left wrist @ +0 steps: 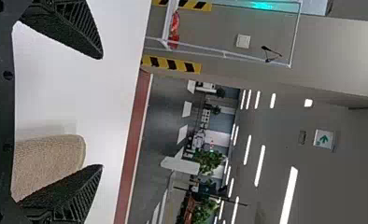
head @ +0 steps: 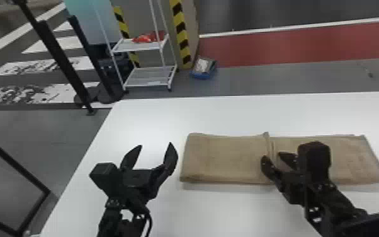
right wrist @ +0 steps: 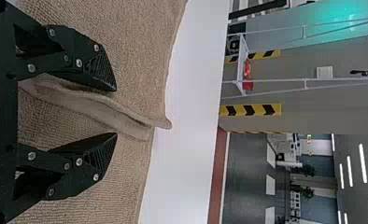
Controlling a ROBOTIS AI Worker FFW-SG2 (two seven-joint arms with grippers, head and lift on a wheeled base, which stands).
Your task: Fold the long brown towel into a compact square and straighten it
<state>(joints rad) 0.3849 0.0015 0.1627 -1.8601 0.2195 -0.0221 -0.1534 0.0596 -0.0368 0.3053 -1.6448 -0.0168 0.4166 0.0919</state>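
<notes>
Blk arms (head: 336, 198) w/ boxy housings (head: 314, 157); thin blk cable (head: 150, 220), L; silver screws (right wrist: 79, 63), ribbed pads (right wrist: 100, 67), R jaws.

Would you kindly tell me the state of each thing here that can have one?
Brown towel: folded, a long strip with a raised ridge near mid-length.
Left gripper: open, empty.
Right gripper: partly open, closing, fingers either side of the ridge.
White shelf rack: upright, something red on it.
</notes>
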